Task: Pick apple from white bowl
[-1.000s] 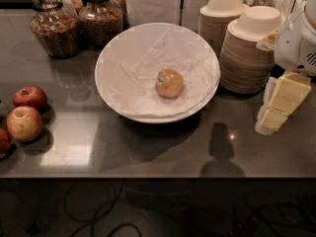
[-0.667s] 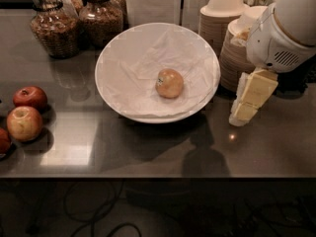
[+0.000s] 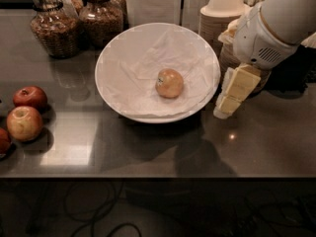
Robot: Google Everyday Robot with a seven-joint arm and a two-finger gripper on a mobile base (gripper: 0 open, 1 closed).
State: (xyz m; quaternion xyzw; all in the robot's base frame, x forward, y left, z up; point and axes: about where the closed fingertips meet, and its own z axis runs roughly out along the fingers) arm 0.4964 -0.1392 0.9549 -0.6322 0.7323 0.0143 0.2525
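Observation:
The pale yellow-orange apple [image 3: 170, 83] with a small sticker lies in the middle of the wide white bowl [image 3: 113, 53], on crumpled white paper. My gripper [image 3: 228, 101] hangs from the white arm just off the bowl's right rim, its cream fingertips low near the bowl's edge, to the right of the apple and apart from it. It holds nothing that I can see.
Redder apples [image 3: 24, 122] lie at the table's left edge. Two glass jars [image 3: 49, 26] stand at the back left. Stacks of beige paper bowls [image 3: 224, 14] stand behind the arm at the back right. The dark counter's front edge [image 3: 148, 174] runs below.
The arm has swung left from the right edge, bringing the gripper from beside the paper bowl stacks to the white bowl's right rim. The apple and bowl have not moved.

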